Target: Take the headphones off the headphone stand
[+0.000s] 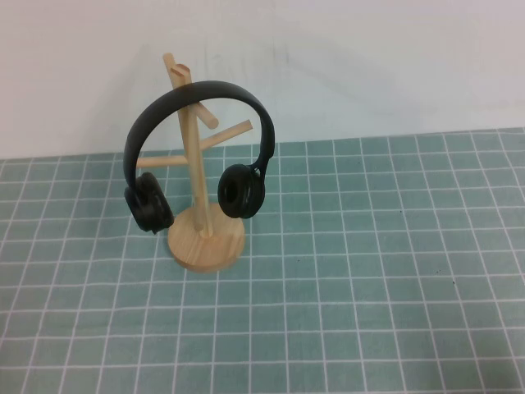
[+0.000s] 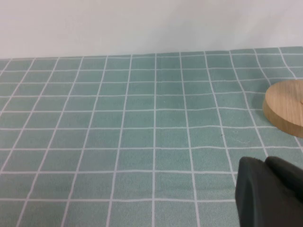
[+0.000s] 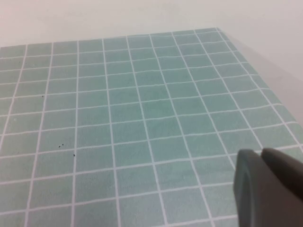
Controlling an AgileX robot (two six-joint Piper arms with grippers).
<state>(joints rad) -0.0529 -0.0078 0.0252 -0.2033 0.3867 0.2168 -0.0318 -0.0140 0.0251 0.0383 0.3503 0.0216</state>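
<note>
The black headphones (image 1: 199, 148) hang by their thin headband over an upper peg of the light wooden headphone stand (image 1: 197, 168), one ear cup on each side of the post. The stand's round base (image 1: 207, 242) sits on the green grid mat; part of that base (image 2: 286, 108) shows in the left wrist view. Neither arm shows in the high view. My left gripper (image 2: 265, 163) is shut and empty, well above the mat to the left of the stand. My right gripper (image 3: 261, 156) is shut and empty over bare mat near the table's right side.
A green mat with a white grid (image 1: 353, 279) covers the table up to a white wall (image 1: 369, 57) behind. The mat's far right corner (image 3: 218, 29) shows in the right wrist view.
</note>
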